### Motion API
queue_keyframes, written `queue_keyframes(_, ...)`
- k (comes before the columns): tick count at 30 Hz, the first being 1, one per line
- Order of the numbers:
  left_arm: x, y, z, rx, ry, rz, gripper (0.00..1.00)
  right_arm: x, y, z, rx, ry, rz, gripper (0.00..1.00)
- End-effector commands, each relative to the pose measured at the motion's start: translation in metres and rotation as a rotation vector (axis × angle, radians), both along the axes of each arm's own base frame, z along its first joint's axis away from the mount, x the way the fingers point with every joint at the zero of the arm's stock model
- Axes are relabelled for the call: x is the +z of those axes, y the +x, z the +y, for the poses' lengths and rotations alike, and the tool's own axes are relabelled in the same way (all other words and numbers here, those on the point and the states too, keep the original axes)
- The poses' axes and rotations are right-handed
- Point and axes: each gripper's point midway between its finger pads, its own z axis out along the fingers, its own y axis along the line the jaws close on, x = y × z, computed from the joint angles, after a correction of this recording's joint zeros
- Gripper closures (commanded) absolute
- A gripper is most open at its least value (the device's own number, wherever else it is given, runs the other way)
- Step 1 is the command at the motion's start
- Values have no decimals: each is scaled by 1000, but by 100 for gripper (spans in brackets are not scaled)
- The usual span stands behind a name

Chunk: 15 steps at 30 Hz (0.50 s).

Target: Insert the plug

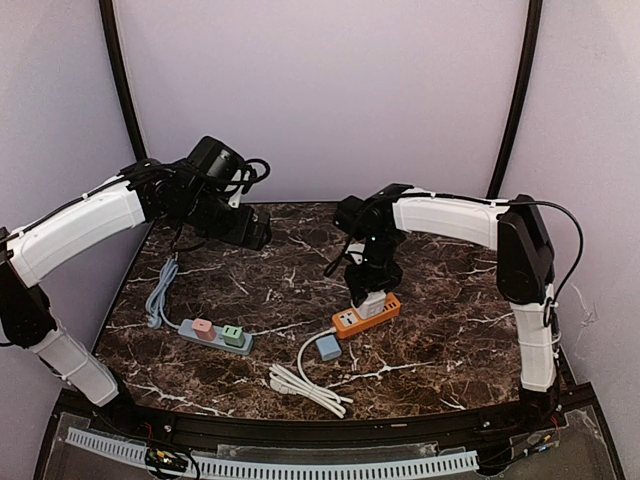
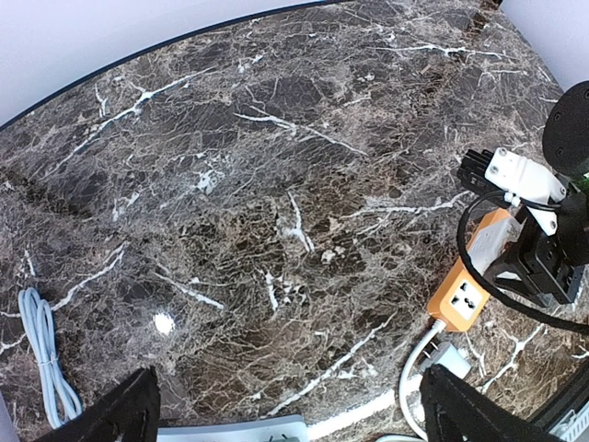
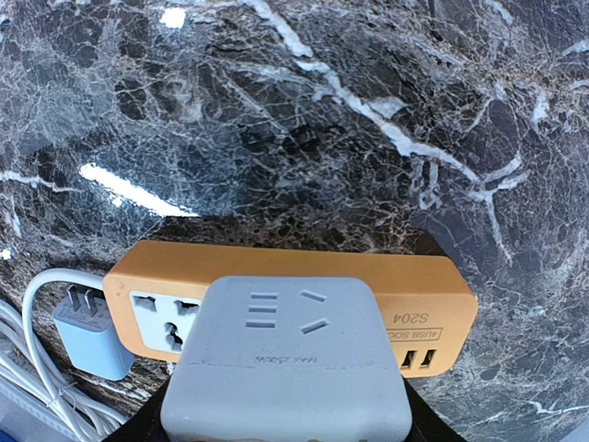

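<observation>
My right tool (image 1: 367, 283) is clamped on the grey plug (image 3: 287, 359), which sits on top of the orange power strip (image 3: 433, 299) near the middle of the desk (image 1: 450, 350). I can't quite tell whether its pins are fully seated. My left tool (image 1: 256, 234) hangs above the desk's far left, fingers (image 2: 120, 414) spread wide, holding nothing.
</observation>
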Motion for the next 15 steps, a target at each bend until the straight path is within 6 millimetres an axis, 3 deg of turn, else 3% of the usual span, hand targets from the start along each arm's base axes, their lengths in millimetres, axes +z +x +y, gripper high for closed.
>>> queue_keyframes(1, 14, 2, 2, -2, -7, -32, 1, -13, -16, -15, -1, -76, 68, 46)
queue_keyframes(9, 14, -5, 2, -30, -15, -20, 1, 15, -12, -10, -6, -25, 23, 27)
queue_keyframes(15, 9, -23, -12, -136, -70, 29, 1, 47, -10, -9, -16, 24, -30, 16)
